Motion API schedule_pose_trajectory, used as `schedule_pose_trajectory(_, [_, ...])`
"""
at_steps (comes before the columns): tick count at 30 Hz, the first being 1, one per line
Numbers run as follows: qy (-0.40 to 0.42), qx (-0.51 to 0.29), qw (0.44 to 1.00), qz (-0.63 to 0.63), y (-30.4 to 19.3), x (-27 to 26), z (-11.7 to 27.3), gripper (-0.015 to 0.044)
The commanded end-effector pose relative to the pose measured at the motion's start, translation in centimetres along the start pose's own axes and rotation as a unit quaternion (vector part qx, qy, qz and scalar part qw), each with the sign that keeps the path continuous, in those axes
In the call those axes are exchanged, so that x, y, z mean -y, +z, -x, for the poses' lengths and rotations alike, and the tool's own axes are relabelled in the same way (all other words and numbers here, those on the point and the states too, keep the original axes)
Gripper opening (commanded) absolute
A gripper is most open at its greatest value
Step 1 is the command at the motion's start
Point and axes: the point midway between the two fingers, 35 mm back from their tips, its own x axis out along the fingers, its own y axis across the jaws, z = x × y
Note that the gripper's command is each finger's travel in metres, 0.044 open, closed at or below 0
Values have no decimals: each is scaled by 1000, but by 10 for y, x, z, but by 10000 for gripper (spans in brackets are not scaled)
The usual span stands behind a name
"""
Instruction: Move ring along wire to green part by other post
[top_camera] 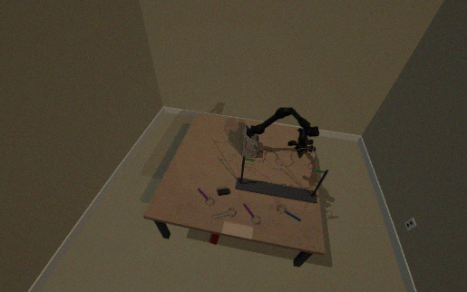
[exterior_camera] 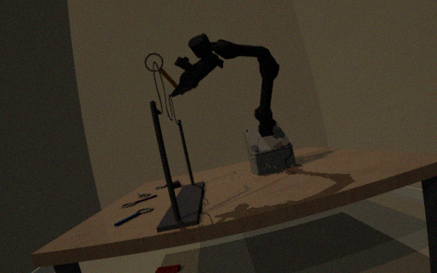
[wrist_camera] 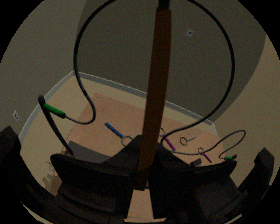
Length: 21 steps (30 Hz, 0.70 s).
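Observation:
The ring (exterior_camera: 146, 64) is up at the top of a tall bend of the thin grey wire (exterior_camera: 158, 85) (wrist_camera: 233, 62). In the exterior view the wire's top shows inside the ring's outline; whether they touch cannot be told. The orange handle (exterior_camera: 168, 77) (wrist_camera: 156, 85) slopes down from the ring to my gripper (exterior_camera: 176, 90) (wrist_camera: 143, 139), which is shut on its lower end. The ring is beyond the wrist view's top edge. One green part (top_camera: 321, 170) (wrist_camera: 55, 110) is at the right post (top_camera: 320, 183), the other (top_camera: 249, 160) (wrist_camera: 228, 158) at the left post (top_camera: 242, 170).
The posts stand on a dark base (top_camera: 275, 190) (exterior_camera: 187, 205). In front of it lie a blue-handled ring tool (top_camera: 293, 216), two purple-handled ones (top_camera: 203, 194) (top_camera: 248, 210), a pale one (top_camera: 220, 215), a dark block (top_camera: 223, 191) and a pale sheet (top_camera: 238, 229).

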Motion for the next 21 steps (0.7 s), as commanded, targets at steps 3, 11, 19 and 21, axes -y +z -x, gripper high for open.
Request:
schedule_pose_trajectory(3, [24,4,999,-38,-1,-2,2,-150])
schedule_pose_trajectory(11, [52,9,995,-81,0,-5,1,-150])
schedule_pose_trajectory(19, [79,14,989,-124,0,-9,1,-150])
schedule_pose_trajectory(21, [86,15,987,-135,0,-9,1,-150])
